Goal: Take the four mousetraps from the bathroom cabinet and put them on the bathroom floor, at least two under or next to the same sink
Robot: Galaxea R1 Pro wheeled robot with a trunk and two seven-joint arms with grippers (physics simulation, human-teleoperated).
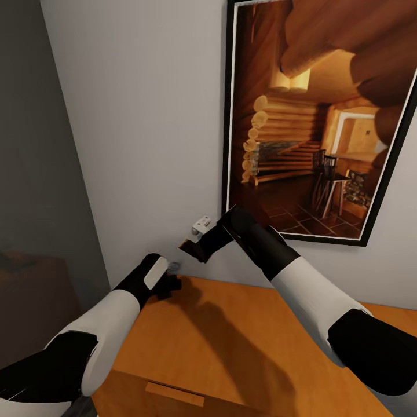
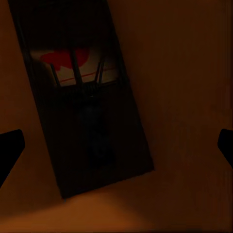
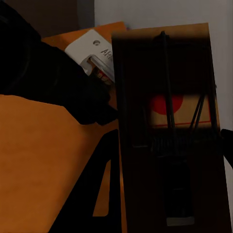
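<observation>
The robot is facing a pale wall [image 1: 145, 116] with both arms reaching over an orange-brown wooden cabinet [image 1: 231, 347], whose top is taking up the lower part of the head view. A large framed picture [image 1: 324, 116] of a log-cabin interior is hanging on the wall above the cabinet's far edge.

The left gripper [image 1: 168, 284] is pointing down at the back-left corner region of the cabinet top, close above the wood. In the left wrist view a mousetrap [image 2: 90, 111] is lying flat on the cabinet top, a dark rectangular slab with a red mark and thin metal wires, tilted between the two dark fingertips [image 2: 9, 145]. The fingertips are standing wide apart at either side and are not touching it, so this claw is spread.

The right gripper [image 1: 194, 246] is hanging above the cabinet's back edge, just in front of the wall and beside the left gripper. In the right wrist view a second mousetrap [image 3: 170, 145] is sitting close against the camera, raised off the cabinet top, with a red dot and wire bar showing; the claw appears to be pinching this trap, though the finger contact itself is dim
</observation>
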